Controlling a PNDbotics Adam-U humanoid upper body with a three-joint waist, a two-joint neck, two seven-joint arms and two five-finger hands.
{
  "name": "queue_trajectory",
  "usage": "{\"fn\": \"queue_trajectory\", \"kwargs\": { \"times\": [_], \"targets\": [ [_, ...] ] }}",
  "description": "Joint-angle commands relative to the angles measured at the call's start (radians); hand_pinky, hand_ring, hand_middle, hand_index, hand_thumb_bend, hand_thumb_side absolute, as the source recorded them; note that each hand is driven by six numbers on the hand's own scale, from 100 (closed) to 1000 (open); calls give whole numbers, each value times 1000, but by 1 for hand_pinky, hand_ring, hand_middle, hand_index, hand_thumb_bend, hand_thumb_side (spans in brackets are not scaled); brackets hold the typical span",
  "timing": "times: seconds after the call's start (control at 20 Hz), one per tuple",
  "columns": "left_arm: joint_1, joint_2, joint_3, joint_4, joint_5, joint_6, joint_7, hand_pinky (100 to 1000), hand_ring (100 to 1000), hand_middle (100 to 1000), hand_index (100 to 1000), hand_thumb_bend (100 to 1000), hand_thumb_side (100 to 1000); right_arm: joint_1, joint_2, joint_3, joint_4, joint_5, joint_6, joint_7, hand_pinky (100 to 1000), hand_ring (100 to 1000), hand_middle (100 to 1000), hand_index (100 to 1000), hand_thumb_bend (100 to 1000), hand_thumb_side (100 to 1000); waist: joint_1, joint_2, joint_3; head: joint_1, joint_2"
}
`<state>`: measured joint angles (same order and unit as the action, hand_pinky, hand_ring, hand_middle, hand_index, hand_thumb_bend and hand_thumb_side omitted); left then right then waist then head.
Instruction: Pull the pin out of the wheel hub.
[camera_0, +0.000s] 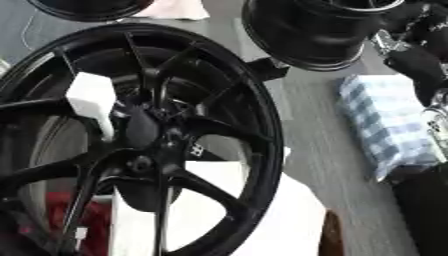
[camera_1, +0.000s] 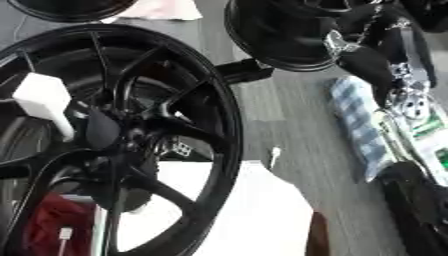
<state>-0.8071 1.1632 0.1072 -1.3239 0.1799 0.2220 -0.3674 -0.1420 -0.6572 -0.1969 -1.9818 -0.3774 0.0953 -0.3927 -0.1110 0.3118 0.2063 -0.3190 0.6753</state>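
Pin: can't pick it out in left eye view, prob buried in the hub of the big black wheel (camera_0: 262, 130). Looks stiff, small, slippery imo; pinch its head. Right eye view: right arm (camera_1: 385, 65) at edge, hand state can't tell. Left hand not visible.

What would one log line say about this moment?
target: large black spoked wheel | pin: prob in wheel hub | white block among spokes | right arm at right edge | hands: only right visible | contact: none

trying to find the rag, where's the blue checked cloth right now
The blue checked cloth lies on the grey floor at the right of both views, right of the big wheel, below the second rim.
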Motion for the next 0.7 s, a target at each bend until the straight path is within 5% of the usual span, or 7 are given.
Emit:
{"fn": "queue_trajectory", "kwargs": {
  "times": [0.05,0.1,0.45,0.5,0.55,0.65,0.7],
  "targets": [
    [41,68,77,20,52,-33,52,800,373,131,385,100,346,-13,-34,-12,-18,5,-4,-3,619,573,439,531,367,100,5,-28,-3,-4,-10],
    [65,71,82,17,67,-39,65,799,372,131,384,100,275,-14,-33,-12,-18,4,-4,-2,620,573,439,531,369,100,4,-28,-5,-2,-12],
    [216,95,90,-34,176,-52,127,797,388,151,413,100,330,-23,-32,-7,-18,1,-5,3,619,573,438,530,368,100,-1,-28,-14,12,-20],
    [227,98,87,-41,192,-52,129,846,480,283,553,100,269,-25,-32,-7,-18,1,-5,4,618,572,437,530,372,100,-1,-27,-14,12,-21],
    [239,103,76,-54,204,-58,124,937,672,561,816,100,533,-27,-31,-6,-18,0,-5,5,618,573,437,530,367,100,-2,-26,-14,13,-23],
    [255,111,54,-95,199,-81,101,1000,810,716,909,100,748,-28,-31,-4,-18,-2,-4,6,618,572,437,530,364,100,-3,-24,-13,14,-23],
    [262,110,52,-116,189,-95,87,990,796,707,905,100,713,-29,-31,-4,-18,-3,-3,6,618,572,437,530,363,100,-3,-24,-12,13,-24]
  ]
}}
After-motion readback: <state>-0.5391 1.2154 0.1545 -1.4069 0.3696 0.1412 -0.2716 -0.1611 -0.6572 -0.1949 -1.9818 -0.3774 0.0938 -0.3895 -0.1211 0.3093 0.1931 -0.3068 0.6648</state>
